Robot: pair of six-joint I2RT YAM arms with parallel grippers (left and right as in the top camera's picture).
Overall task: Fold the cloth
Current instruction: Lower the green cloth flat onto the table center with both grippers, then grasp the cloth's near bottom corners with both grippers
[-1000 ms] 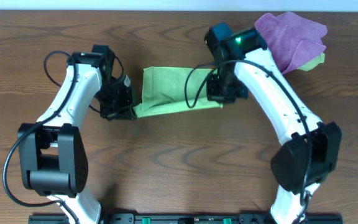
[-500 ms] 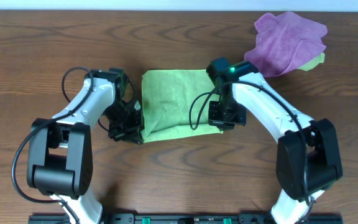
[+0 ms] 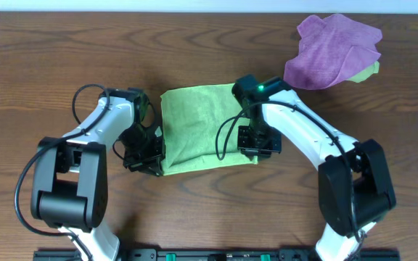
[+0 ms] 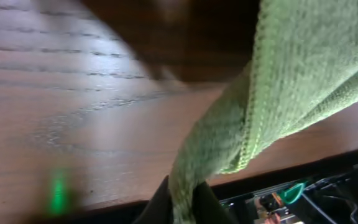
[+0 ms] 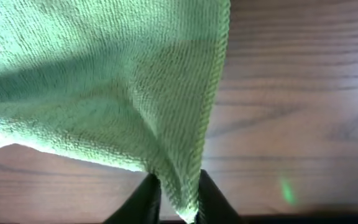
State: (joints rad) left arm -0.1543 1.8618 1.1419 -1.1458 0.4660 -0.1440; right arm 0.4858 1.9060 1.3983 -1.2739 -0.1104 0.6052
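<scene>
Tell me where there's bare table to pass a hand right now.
Free: the far left corner of the table; the near strip between both arm bases, below the cloth; the right edge below the purple cloth. Crowded: the centre, where the left pincer and right pincer grip the cloth.

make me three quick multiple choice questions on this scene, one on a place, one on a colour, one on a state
1. In the overhead view, where does the purple cloth lie?
A) top right
B) bottom left
C) bottom centre

2. What colour is the cloth being folded?
A) white
B) lime green
C) red

3. What is between the fingers of the right gripper?
A) nothing
B) a pen
C) a corner of the cloth

Answers:
1 A, it is bunched at the upper right, apart from the cloth.
2 B, it is plainly green in every view.
3 C, the right wrist view shows the corner pinched there.
</scene>
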